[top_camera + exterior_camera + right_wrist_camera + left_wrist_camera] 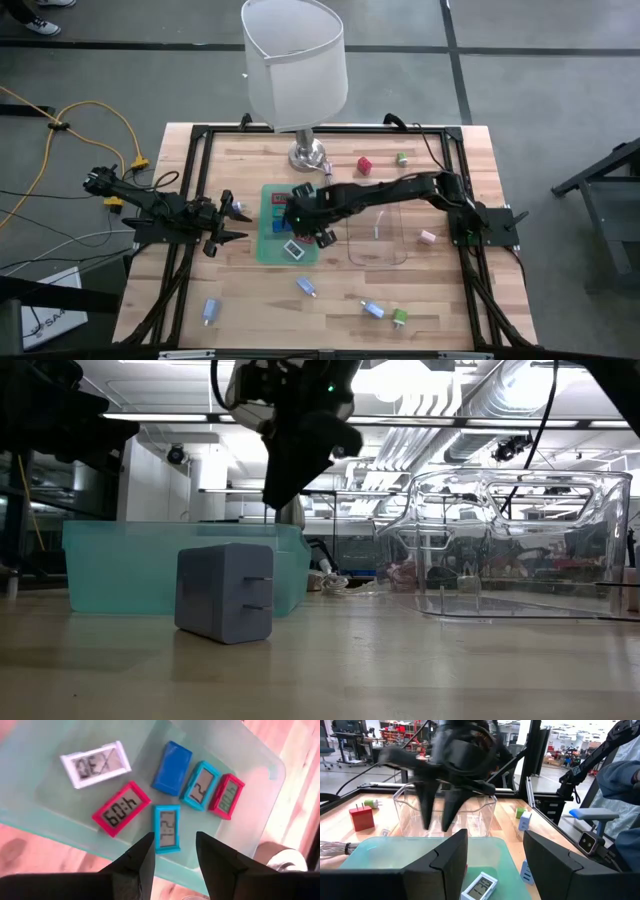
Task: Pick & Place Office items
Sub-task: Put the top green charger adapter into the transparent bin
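matt wood table, clear glossy plastic tray.

Both arms were dark, near black, built of slim jointed links. The left arm ended in an end effector with two pointed fingers. The right arm carried a bulkier end effector, with a small green light glowing on the wrist housing. Seen from its own wrist camera, the right fingers were matte black, angular and faceted, tapering to blunt tips. The left fingers looked alike: broad, flat-sided black wedges.
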Controlling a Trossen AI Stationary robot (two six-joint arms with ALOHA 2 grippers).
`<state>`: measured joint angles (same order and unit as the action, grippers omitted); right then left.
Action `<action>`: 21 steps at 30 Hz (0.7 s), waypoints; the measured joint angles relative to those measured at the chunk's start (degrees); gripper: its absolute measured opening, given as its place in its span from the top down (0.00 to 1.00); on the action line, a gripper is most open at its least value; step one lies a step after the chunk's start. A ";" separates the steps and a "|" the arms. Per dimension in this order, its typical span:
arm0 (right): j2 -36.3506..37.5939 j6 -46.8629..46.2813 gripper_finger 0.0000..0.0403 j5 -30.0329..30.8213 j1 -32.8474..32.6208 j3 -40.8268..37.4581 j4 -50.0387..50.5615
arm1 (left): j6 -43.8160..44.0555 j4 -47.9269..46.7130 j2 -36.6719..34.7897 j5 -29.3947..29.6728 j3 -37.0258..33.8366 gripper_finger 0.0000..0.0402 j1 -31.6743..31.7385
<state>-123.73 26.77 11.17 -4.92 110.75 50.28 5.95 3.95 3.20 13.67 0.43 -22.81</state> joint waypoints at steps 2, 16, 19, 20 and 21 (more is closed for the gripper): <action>0.19 0.01 0.68 2.37 -1.36 -0.01 -0.17 | 0.00 0.02 0.02 0.00 0.00 0.54 0.01; 4.06 -12.00 0.68 10.17 -6.67 0.03 10.54 | 0.01 0.48 0.02 0.00 0.00 0.54 0.02; 5.10 -18.63 0.68 9.56 -6.64 -0.03 15.13 | 0.00 0.48 0.01 0.00 0.00 0.54 0.01; 5.78 -21.26 0.68 9.44 -6.63 -0.06 17.34 | -0.02 0.46 0.02 0.00 0.00 0.54 0.01; 6.45 -23.50 0.68 9.39 -6.57 -0.05 19.21 | -0.02 0.46 0.02 0.01 0.00 0.54 0.01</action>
<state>-117.27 3.27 20.55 -11.50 110.71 69.49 5.93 4.41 3.22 13.68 0.43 -22.80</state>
